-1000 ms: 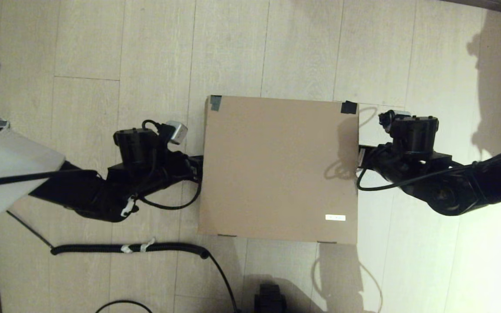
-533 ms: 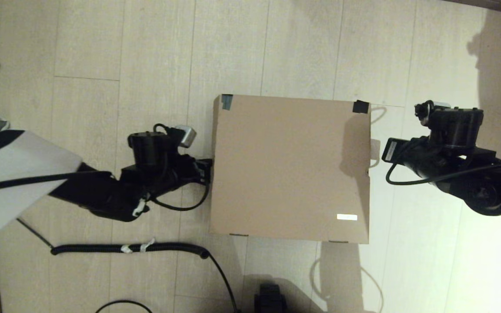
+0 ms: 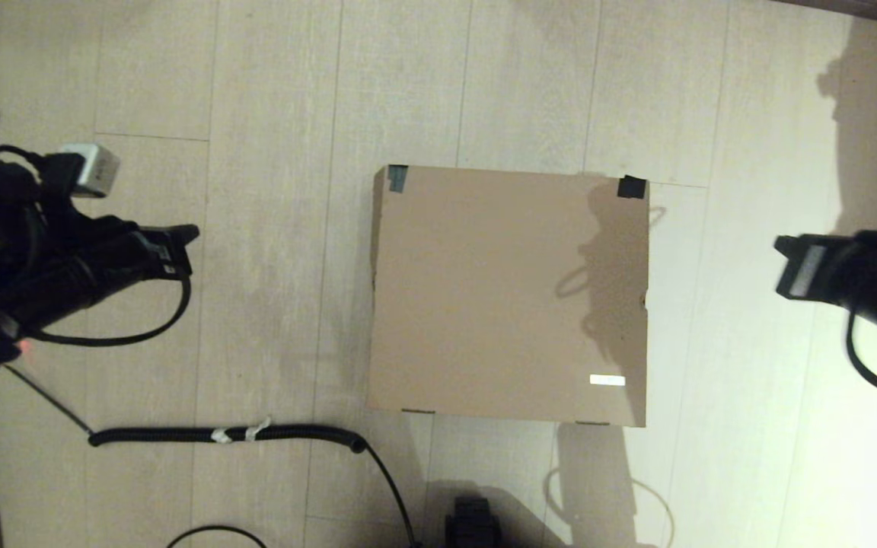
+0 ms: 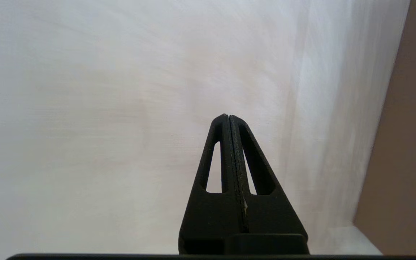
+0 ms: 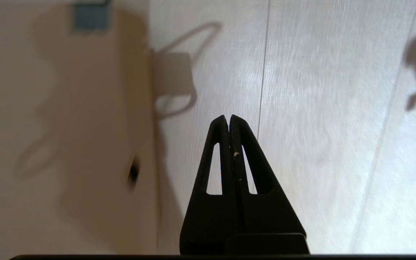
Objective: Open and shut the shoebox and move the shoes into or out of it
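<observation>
Cardboard shoebox (image 3: 508,295) between both tools

One shoebox (image 3: 509,295), two grippers (image 3: 180,242)

I'm looking down at a pale wood-plank floor (image 3: 271,91). The closed shoebox (image 3: 507,293) sits on it about mid-scene (dark tape on its two far corners, small white label at the near right). A black coiled cable (image 3: 225,435) lies near left.
</observation>
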Robot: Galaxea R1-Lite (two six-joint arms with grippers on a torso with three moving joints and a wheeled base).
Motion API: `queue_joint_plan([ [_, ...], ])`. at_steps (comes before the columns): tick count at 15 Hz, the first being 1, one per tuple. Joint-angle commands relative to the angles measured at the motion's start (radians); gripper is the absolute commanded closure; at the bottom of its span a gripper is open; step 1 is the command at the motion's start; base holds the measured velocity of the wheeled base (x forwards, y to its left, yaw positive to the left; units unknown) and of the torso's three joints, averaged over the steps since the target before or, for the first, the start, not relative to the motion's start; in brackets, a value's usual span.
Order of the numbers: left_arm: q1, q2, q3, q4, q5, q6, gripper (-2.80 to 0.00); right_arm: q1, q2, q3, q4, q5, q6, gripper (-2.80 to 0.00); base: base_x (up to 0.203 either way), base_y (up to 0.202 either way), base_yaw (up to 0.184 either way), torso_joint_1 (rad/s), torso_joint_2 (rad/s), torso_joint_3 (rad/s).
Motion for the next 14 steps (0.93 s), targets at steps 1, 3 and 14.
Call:
queue_joint_plan([
  [1, 0.078, -0.314, 0.108, 0.028, -0.001, -0.003, 0.0, 0.024, -0.294, 0.125, 0.062, 0.003, -0.023, 0.0, 0.0, 0.0, 0.0, 0.0, 0.0, 0.0],
  [3, 0.117, -0.592, 0.253, 0.11, 0.002, -0.012, 0.0, -0.047, -0.517, 0.319, 0.126, 0.015, -0.063, 0.0, 0.0, 0.0, 0.0, 0.0, 0.0, 0.0],
  [14, 0.175, -1.254, 0.889, 0.748, 0.159, 0.054, 0.0, -0.252, -1.271, 0.615, 0.779, 0.303, -0.084, 0.0, 0.0, 0.0, 0.0, 0.0, 0.0, 0.0],
])
